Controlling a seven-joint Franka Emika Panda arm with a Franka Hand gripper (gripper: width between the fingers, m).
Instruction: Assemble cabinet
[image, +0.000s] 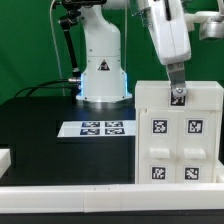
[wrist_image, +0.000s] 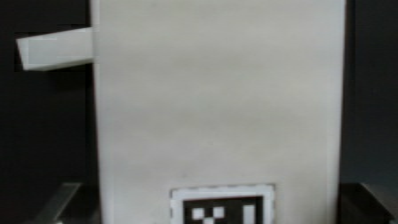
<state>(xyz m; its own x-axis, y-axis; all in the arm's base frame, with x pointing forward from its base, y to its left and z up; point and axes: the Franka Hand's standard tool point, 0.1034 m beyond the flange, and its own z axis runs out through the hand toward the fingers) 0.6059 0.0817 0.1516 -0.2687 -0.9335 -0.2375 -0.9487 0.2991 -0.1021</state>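
Note:
The cabinet (image: 180, 140) is a large white box with several black-and-white tags on its front. It stands on the black table at the exterior view's right. My gripper (image: 177, 88) reaches down from above onto the middle of its top edge, where a small tag (image: 178, 97) sits. In the wrist view a long white panel of the cabinet (wrist_image: 222, 100) fills the middle, with a tag (wrist_image: 222, 205) at its near end. My gripper (wrist_image: 222, 212) straddles that end. Its dark fingers (wrist_image: 57, 203) lie against both sides of the panel, shut on it.
The marker board (image: 100, 128) lies flat at the table's middle, in front of the arm's white base (image: 103, 70). A long white rail (image: 90, 196) runs along the front edge, and another rail end (image: 5, 158) is at the left. A white piece (wrist_image: 54, 50) shows beside the panel in the wrist view.

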